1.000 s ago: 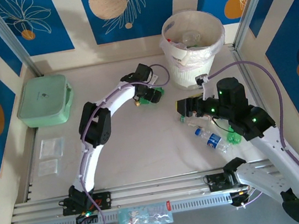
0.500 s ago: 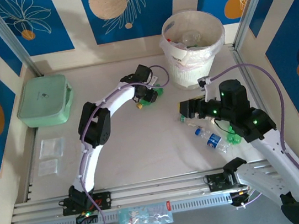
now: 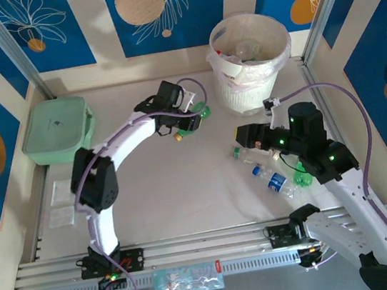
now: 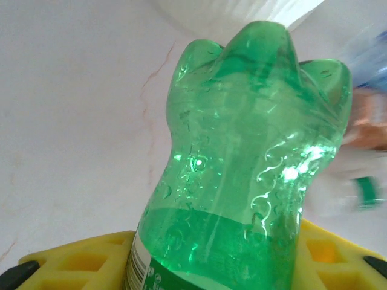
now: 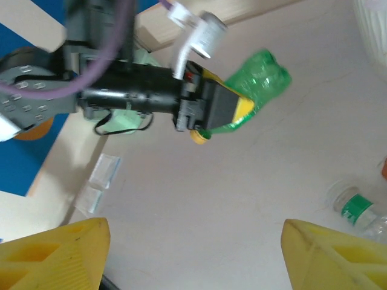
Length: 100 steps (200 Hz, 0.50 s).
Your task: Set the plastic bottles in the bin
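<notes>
Left wrist: left claw (image 4: 205, 266) holds a green plastic bottle (image 4: 242, 151); next, carry it right and hand it to the right claw. Right claw (image 5: 193, 241) stands wide.

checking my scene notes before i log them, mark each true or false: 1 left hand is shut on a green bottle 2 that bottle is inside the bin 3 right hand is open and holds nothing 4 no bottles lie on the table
1. True. The left hand is shut on the green bottle, whose base points away from the yellow fingers.
2. False. The bottle is in the left hand's grip, outside the bin and to its left in the top view.
3. True. The right hand is open, with nothing between its fingers.
4. False. Several bottles lie on the table by the right hand, among them a clear bottle with a blue label.
</notes>
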{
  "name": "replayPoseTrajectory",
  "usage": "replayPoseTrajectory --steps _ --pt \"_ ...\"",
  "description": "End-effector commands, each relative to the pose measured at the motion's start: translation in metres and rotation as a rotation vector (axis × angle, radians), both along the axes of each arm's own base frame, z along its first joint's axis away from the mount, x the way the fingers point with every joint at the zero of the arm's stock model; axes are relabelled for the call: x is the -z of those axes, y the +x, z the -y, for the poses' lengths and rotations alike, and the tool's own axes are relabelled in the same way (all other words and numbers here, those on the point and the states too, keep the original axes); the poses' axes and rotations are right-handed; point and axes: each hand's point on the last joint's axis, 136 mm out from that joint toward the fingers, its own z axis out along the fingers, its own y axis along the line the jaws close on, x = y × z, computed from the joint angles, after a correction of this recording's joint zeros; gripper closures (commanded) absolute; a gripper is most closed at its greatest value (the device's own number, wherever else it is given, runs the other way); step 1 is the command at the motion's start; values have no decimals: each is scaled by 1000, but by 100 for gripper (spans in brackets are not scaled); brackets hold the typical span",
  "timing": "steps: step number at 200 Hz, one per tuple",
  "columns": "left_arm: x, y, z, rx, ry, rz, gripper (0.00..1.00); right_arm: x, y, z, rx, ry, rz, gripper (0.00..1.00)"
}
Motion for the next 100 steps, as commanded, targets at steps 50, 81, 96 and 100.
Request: replayPoseTrajectory --steps 50,81,96,100 --pt "-140 -94 16 133 -533 -44 56 -62 -11 -32 -165 327 22 10" --pt "-164 -118 17 164 -635 -83 56 -87 -2 -42 -195 349 66 3" --pt "-172 -126 17 175 -668 -99 56 -93 4 -45 -197 327 75 0" --pt "-174 -127 17 178 -672 -103 56 -95 7 -47 -198 320 84 0"
